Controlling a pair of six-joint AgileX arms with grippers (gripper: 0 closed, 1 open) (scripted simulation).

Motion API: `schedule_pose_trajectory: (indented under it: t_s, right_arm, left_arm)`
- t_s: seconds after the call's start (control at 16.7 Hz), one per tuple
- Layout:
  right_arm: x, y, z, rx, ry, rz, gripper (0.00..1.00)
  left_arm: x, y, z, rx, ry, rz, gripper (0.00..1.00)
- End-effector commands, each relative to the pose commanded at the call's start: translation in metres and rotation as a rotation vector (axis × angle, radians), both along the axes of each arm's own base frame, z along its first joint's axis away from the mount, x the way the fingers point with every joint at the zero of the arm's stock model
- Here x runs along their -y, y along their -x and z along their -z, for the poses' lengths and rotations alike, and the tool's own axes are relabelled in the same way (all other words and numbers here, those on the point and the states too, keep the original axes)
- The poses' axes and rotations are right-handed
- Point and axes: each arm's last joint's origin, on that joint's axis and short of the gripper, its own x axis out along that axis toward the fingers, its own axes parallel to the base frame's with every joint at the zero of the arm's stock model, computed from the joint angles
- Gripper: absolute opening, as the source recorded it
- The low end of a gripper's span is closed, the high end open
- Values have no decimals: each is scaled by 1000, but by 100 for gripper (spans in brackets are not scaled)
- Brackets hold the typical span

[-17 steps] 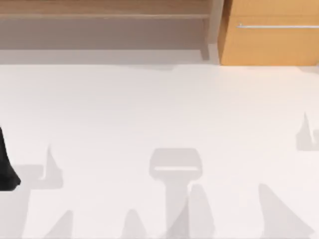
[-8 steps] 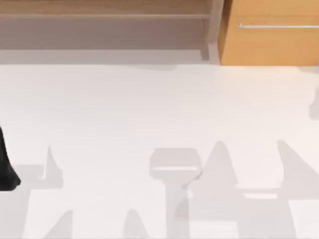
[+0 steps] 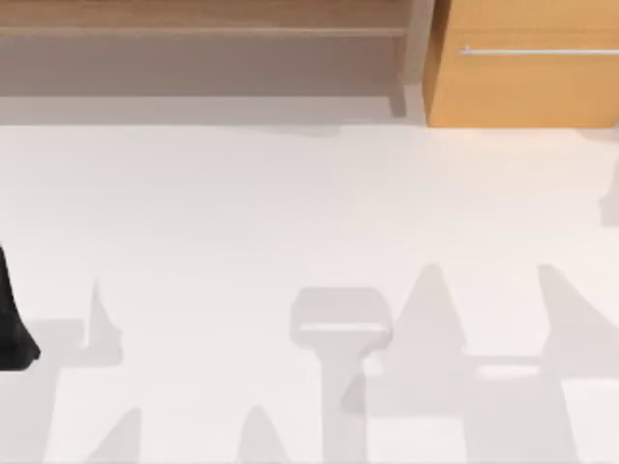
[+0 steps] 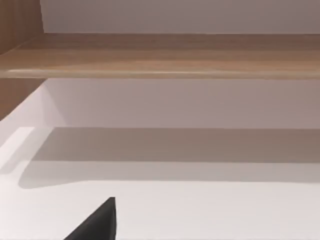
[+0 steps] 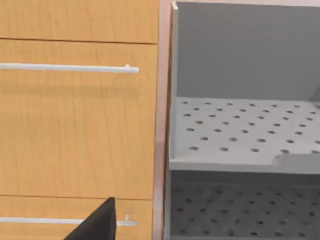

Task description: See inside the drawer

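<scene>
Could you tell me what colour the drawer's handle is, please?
Silver: the thin horizontal bar handle on the orange-tan wooden drawer shows best in the right wrist view.

A white table (image 3: 290, 213) fills most of the top view, crossed near its front edge by soft grey shadows. Along its far edge stands a dull brown open shelf unit (image 3: 203, 29) with a pale back wall. The right wrist view shows grey perforated shelves (image 5: 240, 130) beside wooden fronts.
</scene>
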Motion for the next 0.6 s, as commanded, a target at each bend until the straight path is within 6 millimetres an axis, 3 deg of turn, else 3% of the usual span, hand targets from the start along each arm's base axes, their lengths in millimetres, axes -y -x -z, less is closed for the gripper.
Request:
schedule_pose_trajectory:
  t_s: [0.3,0.6]
  right_arm:
    - [-8,-46,10,7,267,11,100]
    - [-42,-109,50,-4,733,2,100]
  left_arm:
    - [0,0,0,0,0,0,100]
    - [0,0,0,0,0,0,100]
